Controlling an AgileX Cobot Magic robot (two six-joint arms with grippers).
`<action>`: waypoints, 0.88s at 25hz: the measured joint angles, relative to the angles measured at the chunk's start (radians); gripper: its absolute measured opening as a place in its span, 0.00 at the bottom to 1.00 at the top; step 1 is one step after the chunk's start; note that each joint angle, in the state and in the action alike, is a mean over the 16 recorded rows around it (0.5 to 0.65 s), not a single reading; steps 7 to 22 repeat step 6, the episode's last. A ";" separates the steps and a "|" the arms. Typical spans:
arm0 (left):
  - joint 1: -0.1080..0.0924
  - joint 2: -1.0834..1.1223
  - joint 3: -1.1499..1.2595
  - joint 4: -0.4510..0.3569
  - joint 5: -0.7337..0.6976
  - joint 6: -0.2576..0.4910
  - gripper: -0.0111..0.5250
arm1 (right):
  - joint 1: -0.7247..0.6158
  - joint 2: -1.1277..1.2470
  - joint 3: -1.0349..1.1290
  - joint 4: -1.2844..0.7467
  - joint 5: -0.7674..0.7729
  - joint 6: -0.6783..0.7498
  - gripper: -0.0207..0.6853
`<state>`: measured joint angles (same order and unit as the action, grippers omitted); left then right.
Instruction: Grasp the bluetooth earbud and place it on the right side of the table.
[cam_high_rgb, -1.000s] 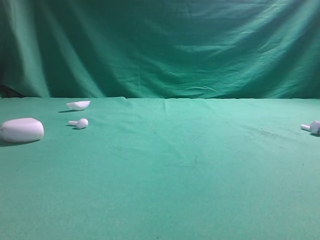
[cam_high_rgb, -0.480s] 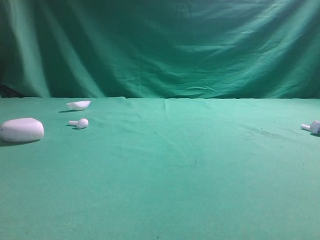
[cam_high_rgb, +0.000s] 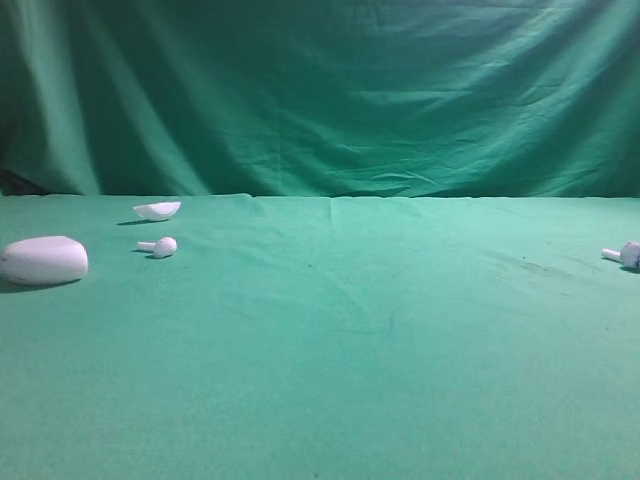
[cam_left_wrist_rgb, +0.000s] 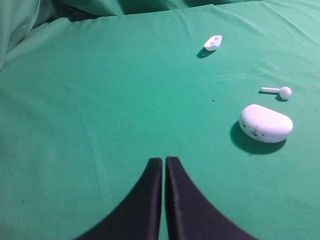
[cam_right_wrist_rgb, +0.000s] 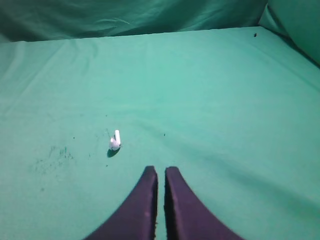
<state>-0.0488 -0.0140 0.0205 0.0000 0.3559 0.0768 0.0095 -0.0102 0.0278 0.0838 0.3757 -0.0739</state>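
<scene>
The bluetooth earbud (cam_high_rgb: 627, 254) lies on the green table (cam_high_rgb: 360, 340) at the far right edge of the exterior view, its rounded head bearing a dark mark. In the right wrist view it (cam_right_wrist_rgb: 115, 141) lies ahead and to the left of my right gripper (cam_right_wrist_rgb: 160, 170), which is shut and empty above the cloth. My left gripper (cam_left_wrist_rgb: 163, 160) is shut and empty too, with nothing between its jaws. Neither gripper shows in the exterior view.
A similar all-white earbud (cam_high_rgb: 160, 246) lies at the left, also in the left wrist view (cam_left_wrist_rgb: 280, 92). A large white oval case (cam_high_rgb: 43, 260) sits near it (cam_left_wrist_rgb: 266, 123). A small white shell-like piece (cam_high_rgb: 157, 210) lies farther back (cam_left_wrist_rgb: 213, 42). A green backdrop hangs behind.
</scene>
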 joint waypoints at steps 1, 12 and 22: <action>0.000 0.000 0.000 0.000 0.000 0.000 0.02 | 0.000 0.000 0.000 0.000 0.003 0.000 0.10; 0.000 0.000 0.000 0.000 0.000 0.000 0.02 | 0.000 0.000 0.000 0.000 0.008 0.001 0.10; 0.000 0.000 0.000 0.000 0.000 0.000 0.02 | 0.000 0.000 0.000 0.000 0.008 0.001 0.10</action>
